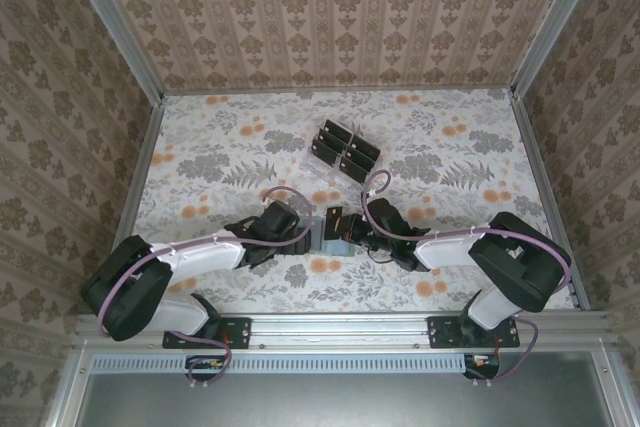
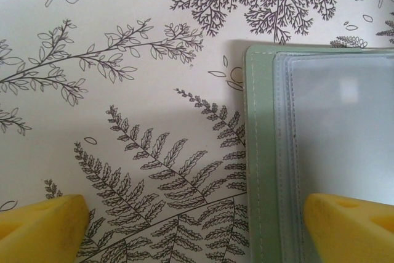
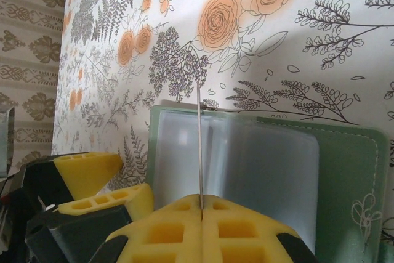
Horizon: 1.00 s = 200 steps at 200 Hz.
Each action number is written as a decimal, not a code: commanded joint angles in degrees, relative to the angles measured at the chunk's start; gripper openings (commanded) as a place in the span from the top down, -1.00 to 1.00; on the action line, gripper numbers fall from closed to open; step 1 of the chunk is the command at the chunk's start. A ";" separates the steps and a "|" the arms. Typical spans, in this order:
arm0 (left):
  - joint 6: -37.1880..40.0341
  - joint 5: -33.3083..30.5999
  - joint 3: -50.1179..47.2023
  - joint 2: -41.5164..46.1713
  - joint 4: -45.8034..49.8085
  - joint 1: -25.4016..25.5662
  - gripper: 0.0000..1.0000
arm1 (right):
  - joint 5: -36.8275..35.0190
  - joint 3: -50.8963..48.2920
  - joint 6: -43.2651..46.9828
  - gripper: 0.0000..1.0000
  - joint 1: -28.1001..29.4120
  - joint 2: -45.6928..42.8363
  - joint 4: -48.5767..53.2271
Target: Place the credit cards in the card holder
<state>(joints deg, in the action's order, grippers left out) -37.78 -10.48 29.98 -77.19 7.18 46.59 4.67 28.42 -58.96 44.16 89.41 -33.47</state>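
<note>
Floral-print bench (image 1: 220,147) seen from above, orange roses and grey ferns on white, with patterned walls on three sides.

Lying open on the bench towards the near edge, midway between the two arms: card holder (image 2: 261,152). Flat and thin, dull grey-green, with pale stitching along the border, layered clear plastic pockets inside and a small stitched flower near one corner of the cover.

Left pincer (image 2: 197,232) spread wide and empty, low over the holder's left edge. One yellow fingertip above bare bench, the other above a clear pocket.

Right pincer (image 3: 201,210) clamped tight on a single credit card (image 3: 200,133). Card thin and upright, seen edge-on as a dark line, standing over the clear pockets. Cannot tell whether its far edge touches a pocket.

Farther back and slightly right of centre, well apart from the holder: clear rack (image 1: 318,155) with more dark cards (image 1: 350,152) standing in its slots, in two rows.
</note>
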 commanded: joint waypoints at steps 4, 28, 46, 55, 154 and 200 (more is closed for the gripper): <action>-1.63 0.31 -1.85 -0.22 1.45 0.38 -1.00 | -1.54 -0.57 -1.06 1.00 0.60 1.51 -3.06; -1.74 0.30 -1.94 -0.13 1.43 0.42 -1.00 | -1.49 -0.56 -1.42 1.00 0.81 2.52 -3.83; -1.77 0.39 -2.09 -0.14 1.43 0.42 -1.00 | -1.33 -0.59 -1.68 1.00 0.85 3.07 -4.55; -1.79 0.37 -2.19 -0.07 1.37 0.35 -1.00 | -1.18 -0.61 -1.81 1.00 0.85 3.30 -4.86; -1.86 0.49 -2.64 0.04 1.01 0.35 -0.99 | -0.87 -0.99 -3.59 1.00 1.51 5.32 -7.69; -1.89 0.64 -3.13 0.02 0.71 0.35 -1.00 | -1.20 -2.02 -4.66 1.00 2.26 5.26 -8.70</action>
<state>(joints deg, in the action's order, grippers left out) -37.93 -10.92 28.99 -76.75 5.89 46.85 4.67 27.38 -62.26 45.67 94.04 -40.53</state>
